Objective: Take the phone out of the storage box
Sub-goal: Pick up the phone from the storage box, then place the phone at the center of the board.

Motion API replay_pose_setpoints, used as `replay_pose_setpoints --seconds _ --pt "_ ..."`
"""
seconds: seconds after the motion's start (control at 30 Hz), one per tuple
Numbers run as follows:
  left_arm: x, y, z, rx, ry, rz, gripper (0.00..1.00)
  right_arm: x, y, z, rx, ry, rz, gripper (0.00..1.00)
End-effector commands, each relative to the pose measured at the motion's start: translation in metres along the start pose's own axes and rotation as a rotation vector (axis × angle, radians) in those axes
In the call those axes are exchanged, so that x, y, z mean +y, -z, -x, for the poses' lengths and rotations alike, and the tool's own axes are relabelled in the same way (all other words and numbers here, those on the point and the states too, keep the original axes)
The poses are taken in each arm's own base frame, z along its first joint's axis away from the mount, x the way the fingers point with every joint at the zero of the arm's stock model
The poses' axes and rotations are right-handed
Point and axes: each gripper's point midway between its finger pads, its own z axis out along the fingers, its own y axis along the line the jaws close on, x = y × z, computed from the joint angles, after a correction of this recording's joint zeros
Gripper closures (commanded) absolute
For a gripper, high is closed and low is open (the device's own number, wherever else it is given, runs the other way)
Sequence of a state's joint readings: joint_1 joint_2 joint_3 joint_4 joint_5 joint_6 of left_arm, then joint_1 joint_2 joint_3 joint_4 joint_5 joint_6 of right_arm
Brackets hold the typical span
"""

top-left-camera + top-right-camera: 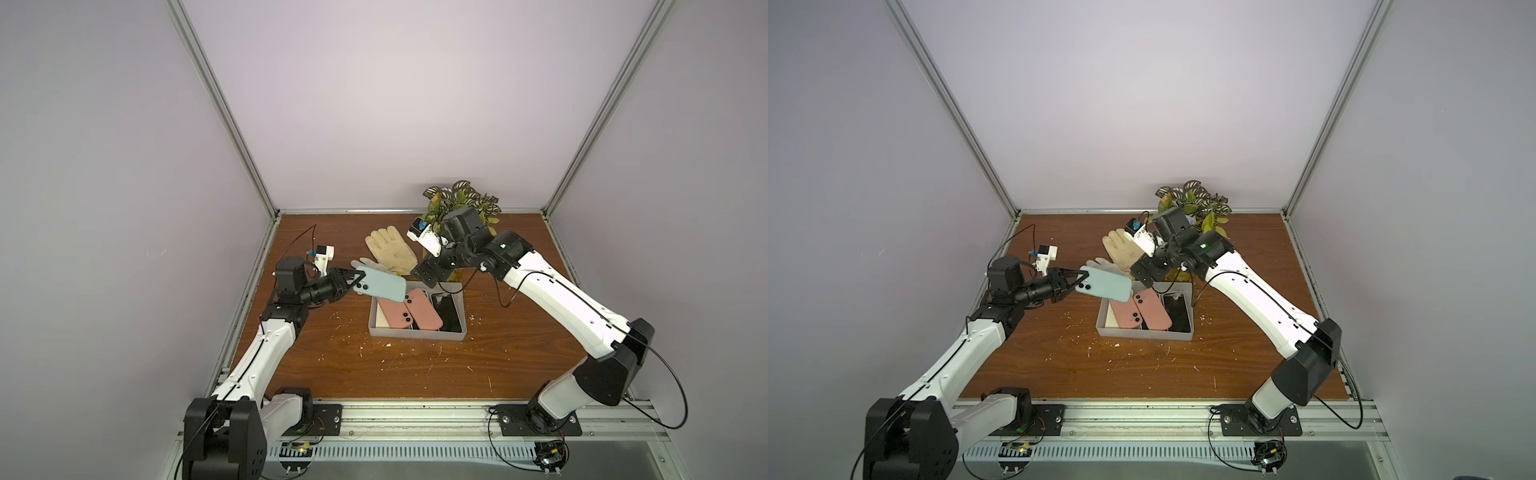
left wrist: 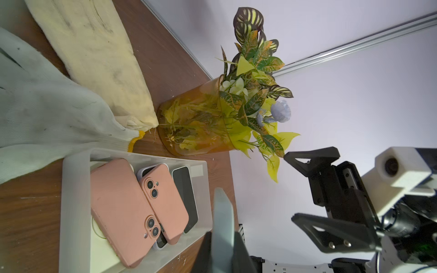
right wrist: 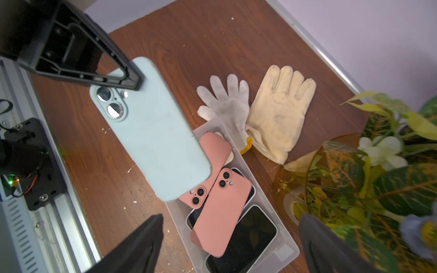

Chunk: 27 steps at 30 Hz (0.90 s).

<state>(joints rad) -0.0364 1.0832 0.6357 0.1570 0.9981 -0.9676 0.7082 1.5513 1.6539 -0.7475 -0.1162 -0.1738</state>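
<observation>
A mint-blue phone [image 1: 382,284] [image 1: 1106,284] [image 3: 153,132] hangs tilted in the air over the left far corner of the storage box [image 1: 415,335] [image 1: 1144,333]. My left gripper [image 1: 360,276] [image 1: 1084,276] [image 2: 221,248] is shut on its camera end. In the left wrist view the phone [image 2: 222,212] shows edge-on between the jaws. Two pink phones [image 3: 220,208] and a dark-screened phone [image 3: 250,236] lie in the storage box [image 3: 287,254]. My right gripper [image 1: 424,274] [image 3: 230,219] [image 2: 289,186] hovers open over the box's far right side, holding nothing.
A white glove [image 3: 227,104] and a cream glove [image 1: 390,249] lie just behind the box. An amber vase of artificial leaves [image 2: 196,123] stands at the back right, close to my right arm. White specks dot the wooden tabletop [image 1: 415,365]. Walls enclose three sides.
</observation>
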Motion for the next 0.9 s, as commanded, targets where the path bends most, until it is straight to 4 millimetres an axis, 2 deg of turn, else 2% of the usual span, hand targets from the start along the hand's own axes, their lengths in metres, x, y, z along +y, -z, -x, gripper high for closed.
replay_pose_setpoints --seconds 0.0,0.13,0.23,0.33,0.47,0.57,0.7,0.87 --pt "-0.016 0.000 -0.013 0.080 -0.024 -0.081 1.00 -0.006 0.013 0.006 -0.062 -0.044 0.006 0.04" --pt "-0.006 0.001 -0.022 0.124 -0.020 0.015 1.00 -0.015 0.019 0.000 -0.074 -0.068 -0.019 0.04" --pt "0.013 0.012 -0.023 0.084 0.004 0.114 1.00 -0.014 0.020 -0.007 -0.081 -0.084 -0.021 0.03" --pt "0.032 0.031 -0.007 -0.029 0.045 0.203 1.00 -0.010 0.022 -0.015 -0.089 -0.098 -0.002 0.03" --pt "0.027 0.052 0.021 -0.201 0.035 0.208 1.00 -0.004 0.020 -0.027 -0.079 -0.109 0.019 0.03" --pt "0.035 0.065 0.036 -0.306 0.055 0.261 1.00 -0.001 0.021 -0.033 -0.076 -0.116 0.026 0.03" --pt "0.069 0.080 0.038 -0.335 0.081 0.423 1.00 0.003 0.020 -0.041 -0.072 -0.124 0.044 0.03" --pt "0.097 0.096 0.037 -0.306 0.070 0.622 1.00 0.006 0.019 -0.049 -0.070 -0.131 0.058 0.03"
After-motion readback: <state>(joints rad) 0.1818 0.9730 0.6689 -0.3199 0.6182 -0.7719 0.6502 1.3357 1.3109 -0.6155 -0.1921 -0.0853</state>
